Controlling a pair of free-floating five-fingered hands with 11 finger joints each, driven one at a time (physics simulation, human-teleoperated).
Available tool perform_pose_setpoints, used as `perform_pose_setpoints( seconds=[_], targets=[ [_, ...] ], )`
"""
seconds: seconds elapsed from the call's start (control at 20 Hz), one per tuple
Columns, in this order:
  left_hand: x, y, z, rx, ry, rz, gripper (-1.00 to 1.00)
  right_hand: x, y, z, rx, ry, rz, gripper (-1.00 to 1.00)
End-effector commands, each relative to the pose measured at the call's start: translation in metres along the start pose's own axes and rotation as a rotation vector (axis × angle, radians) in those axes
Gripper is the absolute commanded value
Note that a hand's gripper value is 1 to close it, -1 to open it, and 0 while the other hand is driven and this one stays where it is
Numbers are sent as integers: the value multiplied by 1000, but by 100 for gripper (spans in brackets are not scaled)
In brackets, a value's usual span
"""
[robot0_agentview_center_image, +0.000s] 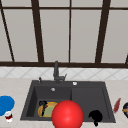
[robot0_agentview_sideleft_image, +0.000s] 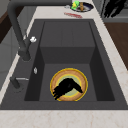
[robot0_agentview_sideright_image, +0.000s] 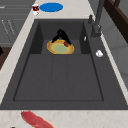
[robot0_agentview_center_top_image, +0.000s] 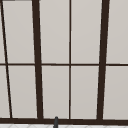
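Note:
A yellow plate (robot0_agentview_center_image: 50, 110) with a greenish centre lies on the floor of the sink's left basin (robot0_agentview_center_image: 32, 100). My left hand (robot0_agentview_center_image: 43, 104) hovers just above the plate (robot0_agentview_sideleft_image: 82, 78), bent at an angle. From the left side that hand (robot0_agentview_sideleft_image: 65, 87) covers the plate's centre; from the right side the hand (robot0_agentview_sideright_image: 60, 36) stands over the plate's (robot0_agentview_sideright_image: 60, 48) far rim. My right hand (robot0_agentview_center_image: 95, 116) hovers by the sink's front edge at the right, holding nothing. A big red ball (robot0_agentview_center_image: 67, 115) sits in front, hiding part of the plate.
A dark faucet (robot0_agentview_center_image: 56, 71) stands behind the basin. On the left counter are a blue plate (robot0_agentview_center_image: 5, 104) and a small red-and-white cup (robot0_agentview_center_image: 8, 116). On the right counter lie a red elongated item (robot0_agentview_center_image: 116, 105) and a bowl (robot0_agentview_center_image: 125, 109). The right half of the sink (robot0_agentview_center_image: 88, 97) is flat.

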Motion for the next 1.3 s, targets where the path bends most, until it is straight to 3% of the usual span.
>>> perform_pose_setpoints(
  seconds=[0.0,0.05,0.1,0.15,0.35,0.55,0.8,1.15,1.25],
  targets=[
    [-11,-8,0,10,-10,-4,-100,0,0,0,0,0,0,0],
    [-10,-10,-1,9,-9,-10,100,0,0,0,0,0,0,0],
    [-5,-8,-2,-12,-21,-15,100,0,0,0,0,0,0,0],
    [-4,-6,-1,-8,-26,-45,100,0,0,0,0,0,0,0],
    [2,-6,-9,18,-12,-227,100,0,0,0,0,0,0,0],
    [8,0,-14,13,-39,-350,100,0,0,0,0,0,0,0],
    [21,23,-16,26,-23,-366,100,0,0,0,0,0,0,0],
    [54,70,-15,40,1,-353,100,0,0,0,0,0,0,0],
    [59,77,-16,51,8,-366,100,0,0,0,0,0,0,0]
  ],
)
